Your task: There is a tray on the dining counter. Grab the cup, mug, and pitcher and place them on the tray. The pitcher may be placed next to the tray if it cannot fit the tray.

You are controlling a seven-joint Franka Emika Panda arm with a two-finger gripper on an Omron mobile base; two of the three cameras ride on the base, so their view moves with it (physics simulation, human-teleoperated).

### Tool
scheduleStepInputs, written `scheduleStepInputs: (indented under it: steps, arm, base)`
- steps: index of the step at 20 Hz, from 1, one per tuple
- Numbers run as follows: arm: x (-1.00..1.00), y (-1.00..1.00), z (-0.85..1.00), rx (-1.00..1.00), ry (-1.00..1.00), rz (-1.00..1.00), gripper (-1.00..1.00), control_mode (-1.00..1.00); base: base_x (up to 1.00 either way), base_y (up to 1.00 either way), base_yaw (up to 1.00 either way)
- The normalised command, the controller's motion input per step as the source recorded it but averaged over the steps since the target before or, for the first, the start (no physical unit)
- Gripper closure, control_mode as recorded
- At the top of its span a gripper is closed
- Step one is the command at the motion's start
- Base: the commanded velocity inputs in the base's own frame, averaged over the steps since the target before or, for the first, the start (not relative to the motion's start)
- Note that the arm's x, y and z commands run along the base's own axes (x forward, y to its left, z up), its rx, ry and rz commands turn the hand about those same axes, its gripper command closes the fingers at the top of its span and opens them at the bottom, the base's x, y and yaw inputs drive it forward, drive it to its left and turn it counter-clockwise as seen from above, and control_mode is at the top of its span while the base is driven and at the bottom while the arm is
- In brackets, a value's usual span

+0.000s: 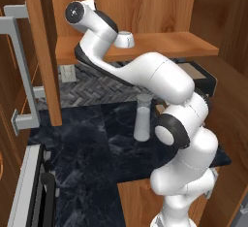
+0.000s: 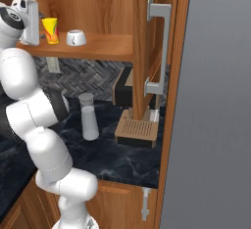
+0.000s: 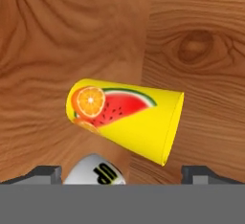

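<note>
A wooden shelf (image 2: 98, 47) hangs above the black marble desk (image 1: 97, 143) in this kitchen. On the shelf the yellow cup (image 2: 50, 30) stands upright, and the white mug (image 2: 76, 37) stands just beside it. The pincer (image 3: 122, 173) is raised to the shelf, its jaws wide apart and grasping nothing; in the hand view the cup is between the two tips but apart from them. The white pitcher (image 2: 88, 116) stands upright on the desk below.
</note>
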Motion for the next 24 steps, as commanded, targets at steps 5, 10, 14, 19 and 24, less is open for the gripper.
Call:
scheduleStepInputs:
  steps: [5,10,14,19,24]
  arm:
    - [0.11,0.11,0.0,0.0,0.0,-0.02,-1.0,-1.0]
    - [0.1,0.13,0.0,0.0,0.0,-0.01,-1.0,-1.0]
    - [0.12,0.13,0.0,0.0,0.0,-0.02,-1.0,-1.0]
    - [0.1,0.07,0.0,0.0,0.01,-0.04,-1.0,-1.0]
    - [0.11,0.01,0.0,0.0,0.01,-0.05,-1.0,-1.0]
  base:
    - [0.0,0.0,0.0]
    - [0.0,0.0,0.0]
    - [0.0,0.0,0.0]
    - [0.0,0.0,0.0]
    - [0.0,0.0,0.0]
